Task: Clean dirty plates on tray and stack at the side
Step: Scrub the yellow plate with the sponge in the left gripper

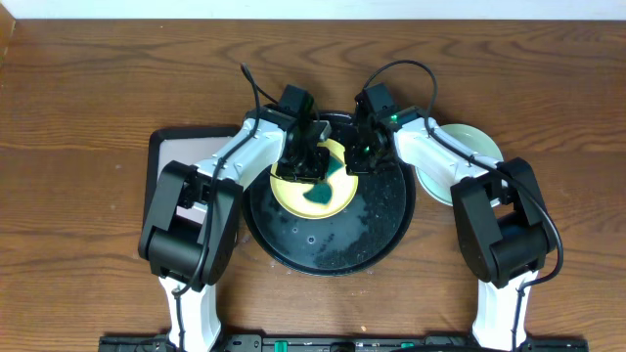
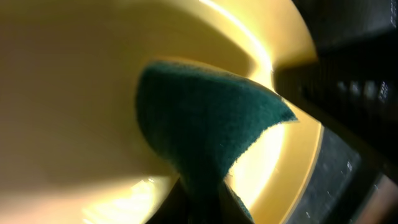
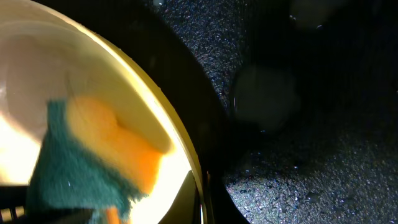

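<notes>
The pale yellow plate (image 1: 293,188) lies on the large round black tray (image 1: 372,225), in its upper left part. My left gripper (image 1: 309,168) is shut on a green and orange sponge (image 1: 320,193) and presses it onto the plate's inside; the sponge (image 2: 205,124) fills the left wrist view above the fingertips (image 2: 204,208). My right gripper (image 1: 354,156) is shut on the yellow plate's right rim (image 3: 180,149), which sits between its fingers (image 3: 202,199). Pale aqua plates (image 1: 468,149) lie stacked on the table just right of the tray.
A rectangular black-rimmed tray with a pale pink inside (image 1: 181,156) lies left of the round tray, partly under my left arm. Small specks and drops cover the black tray's floor (image 3: 311,155). The table is brown wood (image 1: 88,117).
</notes>
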